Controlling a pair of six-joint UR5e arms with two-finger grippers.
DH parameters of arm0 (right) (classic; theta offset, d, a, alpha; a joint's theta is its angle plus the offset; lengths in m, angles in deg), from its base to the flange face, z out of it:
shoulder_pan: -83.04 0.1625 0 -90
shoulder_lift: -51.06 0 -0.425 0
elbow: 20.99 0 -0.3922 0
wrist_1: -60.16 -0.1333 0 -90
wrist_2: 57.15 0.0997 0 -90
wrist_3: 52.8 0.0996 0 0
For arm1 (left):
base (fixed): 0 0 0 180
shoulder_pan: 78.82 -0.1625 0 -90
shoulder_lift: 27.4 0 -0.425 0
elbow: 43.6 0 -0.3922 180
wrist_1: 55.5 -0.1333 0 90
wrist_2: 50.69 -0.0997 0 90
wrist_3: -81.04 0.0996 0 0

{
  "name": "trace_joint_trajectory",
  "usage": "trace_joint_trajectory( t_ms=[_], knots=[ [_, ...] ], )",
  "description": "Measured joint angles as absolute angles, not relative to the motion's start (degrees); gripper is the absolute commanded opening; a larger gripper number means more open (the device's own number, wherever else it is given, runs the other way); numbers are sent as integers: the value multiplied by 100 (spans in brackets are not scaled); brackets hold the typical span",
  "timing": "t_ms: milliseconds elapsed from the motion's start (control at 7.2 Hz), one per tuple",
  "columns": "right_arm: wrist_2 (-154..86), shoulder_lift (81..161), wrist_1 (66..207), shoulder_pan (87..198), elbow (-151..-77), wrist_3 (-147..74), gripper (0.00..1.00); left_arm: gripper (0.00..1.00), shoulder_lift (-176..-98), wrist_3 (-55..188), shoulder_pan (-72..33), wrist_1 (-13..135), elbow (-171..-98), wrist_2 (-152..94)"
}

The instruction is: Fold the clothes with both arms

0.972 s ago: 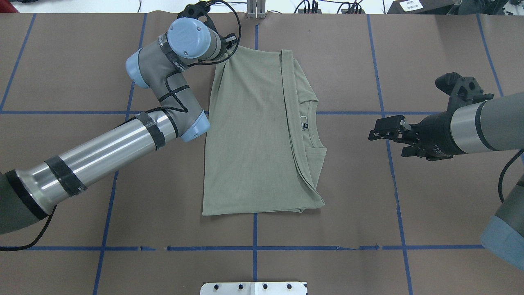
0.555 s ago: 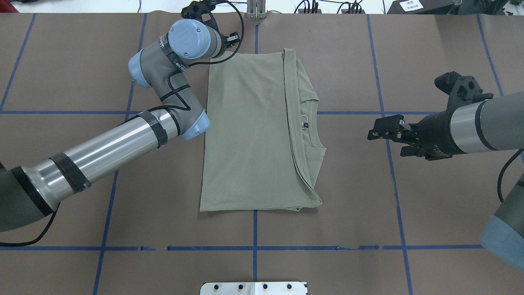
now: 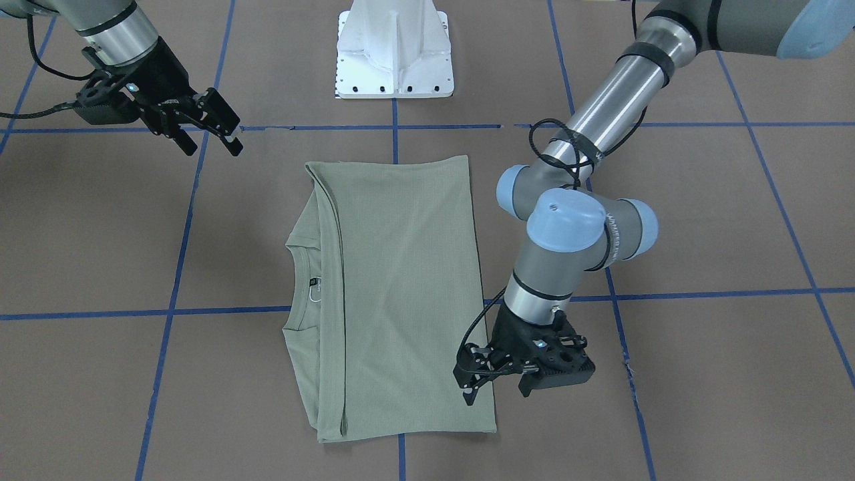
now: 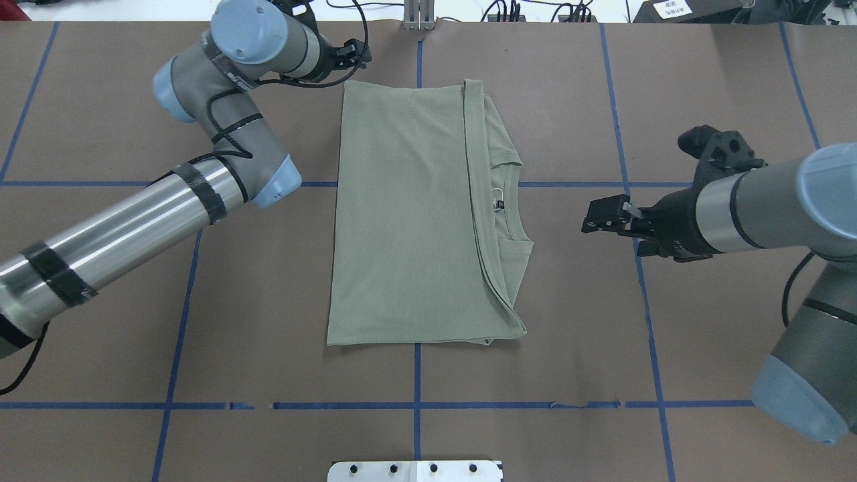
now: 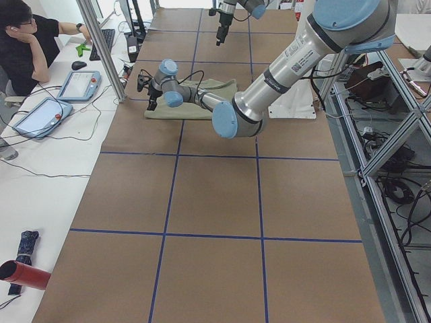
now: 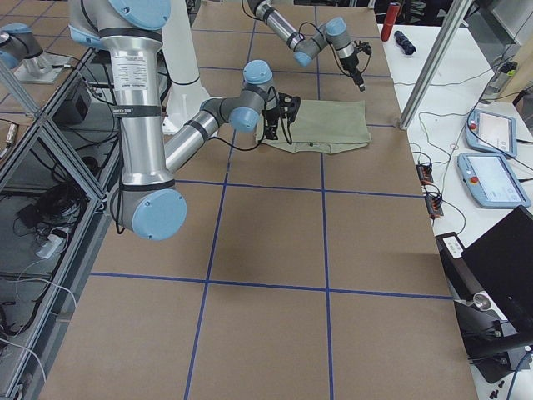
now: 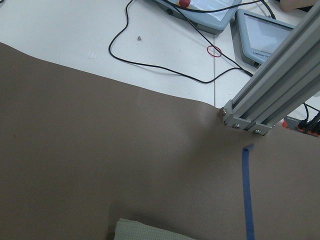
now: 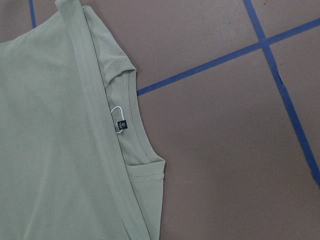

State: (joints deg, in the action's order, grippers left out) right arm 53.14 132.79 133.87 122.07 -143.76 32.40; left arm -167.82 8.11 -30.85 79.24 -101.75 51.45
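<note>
Shirt — sage-green, folded into flat rectangle.

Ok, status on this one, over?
Left hand open, empty, at far corner of shirt. Right hand open, off its collar side. Shirt folded, flat. Nothing in the way.

Robotics laboratory: two robot arms over a paper-covered table gridded with blue tape; aluminium framing, teach pendants, seated operator alongside.
</note>
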Motion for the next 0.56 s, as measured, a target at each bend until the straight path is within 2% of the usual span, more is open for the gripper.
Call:
trace_joint_trajectory(
  t_ms=[278,555],
  knots=[
    [5064,12244,14544,11921,-13862,2550,100,100,-15828,1110,-2979,7362,-11559,5504],
    [4634,11439,15043,11564,-13053,1717,100,100,-14832,1164,-2971,7191,-12869,5659]
  ],
)
